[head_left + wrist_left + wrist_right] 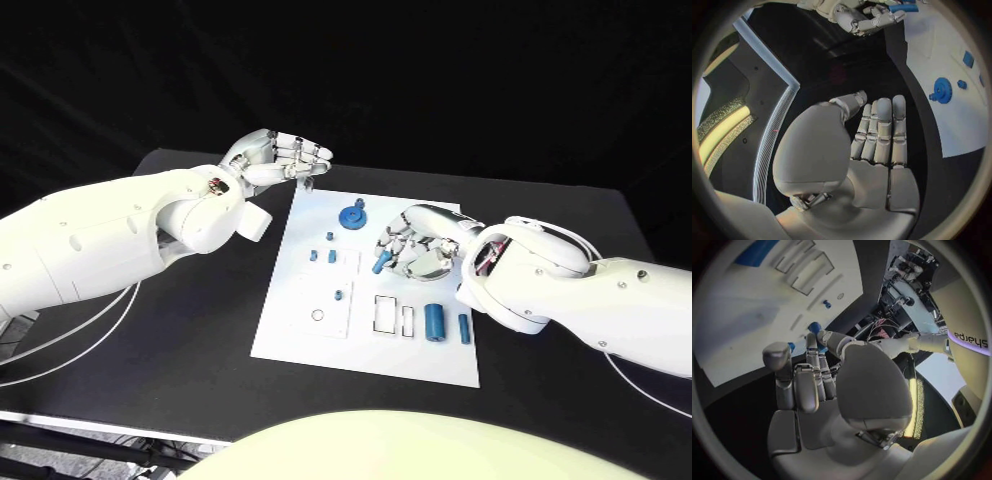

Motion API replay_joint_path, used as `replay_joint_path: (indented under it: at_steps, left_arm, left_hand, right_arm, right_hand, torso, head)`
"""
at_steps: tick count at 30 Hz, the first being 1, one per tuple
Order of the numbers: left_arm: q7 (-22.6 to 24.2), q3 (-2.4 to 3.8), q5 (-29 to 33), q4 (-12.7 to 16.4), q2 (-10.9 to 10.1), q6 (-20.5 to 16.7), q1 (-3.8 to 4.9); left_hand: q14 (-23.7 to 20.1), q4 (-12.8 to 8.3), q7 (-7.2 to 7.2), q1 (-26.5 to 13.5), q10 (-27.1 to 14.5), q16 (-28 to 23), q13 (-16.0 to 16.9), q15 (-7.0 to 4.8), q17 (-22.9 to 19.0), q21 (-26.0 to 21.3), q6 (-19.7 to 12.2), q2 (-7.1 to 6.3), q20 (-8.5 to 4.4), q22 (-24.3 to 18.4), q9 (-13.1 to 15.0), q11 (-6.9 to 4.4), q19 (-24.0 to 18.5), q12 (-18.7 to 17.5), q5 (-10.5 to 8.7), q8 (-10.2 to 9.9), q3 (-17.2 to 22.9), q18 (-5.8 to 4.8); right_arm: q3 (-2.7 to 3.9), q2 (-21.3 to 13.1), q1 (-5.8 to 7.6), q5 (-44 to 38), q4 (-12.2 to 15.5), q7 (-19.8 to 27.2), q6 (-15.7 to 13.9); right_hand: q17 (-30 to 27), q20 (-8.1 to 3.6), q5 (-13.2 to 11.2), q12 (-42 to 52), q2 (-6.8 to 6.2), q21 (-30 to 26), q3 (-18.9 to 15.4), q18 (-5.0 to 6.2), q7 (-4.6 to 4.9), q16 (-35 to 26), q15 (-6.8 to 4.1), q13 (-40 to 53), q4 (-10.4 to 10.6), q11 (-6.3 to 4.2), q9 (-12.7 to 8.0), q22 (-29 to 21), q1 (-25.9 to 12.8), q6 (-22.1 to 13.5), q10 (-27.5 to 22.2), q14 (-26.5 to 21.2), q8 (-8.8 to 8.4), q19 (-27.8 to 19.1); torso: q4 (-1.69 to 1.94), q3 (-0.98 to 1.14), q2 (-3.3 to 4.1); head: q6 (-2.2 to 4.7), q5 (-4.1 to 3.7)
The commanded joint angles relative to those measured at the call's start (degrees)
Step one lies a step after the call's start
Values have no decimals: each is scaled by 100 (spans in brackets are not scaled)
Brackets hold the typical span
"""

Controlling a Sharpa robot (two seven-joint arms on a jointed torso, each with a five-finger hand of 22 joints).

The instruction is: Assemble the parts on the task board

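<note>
The white task board lies in the middle of the black table. My right hand hovers over its far right part and pinches a blue peg between thumb and fingers; the peg's blue end peeks past the fingertips in the right wrist view. A blue gear stands near the board's far edge and appears as the gear in the left wrist view. My left hand hangs off the board's far left corner, fingers straight, holding nothing.
Two blue cylinders lie on the board's right side beside rectangular slots. Several small blue pieces and a ring sit on its left half. Black table surrounds the board.
</note>
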Motion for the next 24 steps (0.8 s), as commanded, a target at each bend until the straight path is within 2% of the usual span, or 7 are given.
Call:
replay_joint_path:
  at_steps: [1, 5, 7, 12, 16, 20, 24]
  left_arm:
    - [35, 3, -10, -3, 22, 86, 2]
    - [38, 2, -9, -19, 42, 83, 2]
    - [39, 2, -7, -25, 50, 83, 2]
    - [34, -5, -4, -31, 71, 83, 2]
    - [33, -7, -3, -27, 71, 81, 2]
    - [33, -8, -3, -23, 69, 79, 3]
    - [32, -8, -3, -17, 70, 82, 3]
  left_hand:
    - [-49, 0, 9, -18, -32, -24, 3, 8, -5, -15, -19, 20, 35, -9, -8, -10, 1, 10, -7, 39, -30, 79]
    - [-49, 0, 9, -18, -32, -24, 3, 8, -5, -15, -19, 20, 35, -9, -8, -10, 1, 10, -7, 39, -30, 79]
    - [-53, 3, 11, -20, -45, -22, 2, 10, -5, -21, -27, 18, 37, -12, -11, -7, 1, 11, -7, 41, -40, 78]
    - [-53, 3, 11, -20, -45, -22, 2, 10, -5, -21, -27, 18, 37, -12, -11, -7, 1, 11, -7, 41, -40, 78]
    - [-53, 3, 11, -20, -45, -22, 2, 10, -5, -21, -27, 18, 37, -12, -11, -7, 1, 11, -7, 41, -40, 78]
    - [-53, 3, 11, -20, -45, -22, 2, 10, -5, -21, -27, 18, 37, -12, -11, -7, 1, 11, -7, 41, -40, 78]
    - [-53, 3, 11, -20, -45, -22, 2, 10, -5, -21, -27, 18, 37, -12, -11, -7, 1, 11, -7, 41, -40, 78]
  right_arm:
    - [-11, 189, -72, -217, 45, 46, -30]
    - [-26, 501, -186, -495, -1, 54, -47]
    - [-43, 673, -236, -599, -56, 53, -21]
    - [-90, 1002, -355, -871, -210, 52, 14]
    - [-111, 1158, -425, -1060, -317, 34, 18]
    - [-124, 1255, -468, -1192, -398, -4, 22]
    - [-134, 1332, -505, -1334, -473, -63, 38]
  right_hand:
    - [-5, 11, -29, -30, 9, -4, 4, -82, 28, 24, -20, 7, -17, 31, 190, -7, -48, -18, -10, 232, 110, 17]
    - [-4, 12, -47, -40, -5, -6, -1, -82, 28, 25, -19, 10, -28, 30, 198, -5, -48, -26, -11, 232, 114, 16]
    - [-4, 12, -51, -42, -8, -4, -1, -82, 28, 25, -20, 12, -35, 29, 201, -2, -44, -28, -10, 232, 115, 17]
    - [-17, 13, -62, -65, -14, -35, 4, -76, 39, 21, -17, 11, -47, 38, 205, -24, -44, -53, -29, 229, 109, 1]
    - [-17, 13, -62, -65, -14, -35, 4, -76, 39, 21, -17, 11, -47, 38, 205, -24, -44, -53, -29, 229, 109, 1]
    - [-19, 14, -63, -71, -12, -31, 7, -77, 41, 20, -15, 12, -50, 40, 207, -18, -43, -60, -33, 229, 107, 3]
    - [-19, 14, -63, -71, -12, -31, 7, -77, 41, 20, -15, 12, -50, 40, 207, -18, -43, -60, -33, 229, 107, 3]
  torso:
    - [-1, -3, -3]
    - [-2, -4, -8]
    - [1, -2, -8]
    - [15, -6, 4]
    - [5, -6, 10]
    - [-6, -1, 10]
    - [-2, 5, 15]
  head:
    - [-1, 53]
    - [-1, 105]
    - [31, 128]
    - [19, 170]
    - [-1, 229]
    - [-1, 255]
    - [-1, 267]
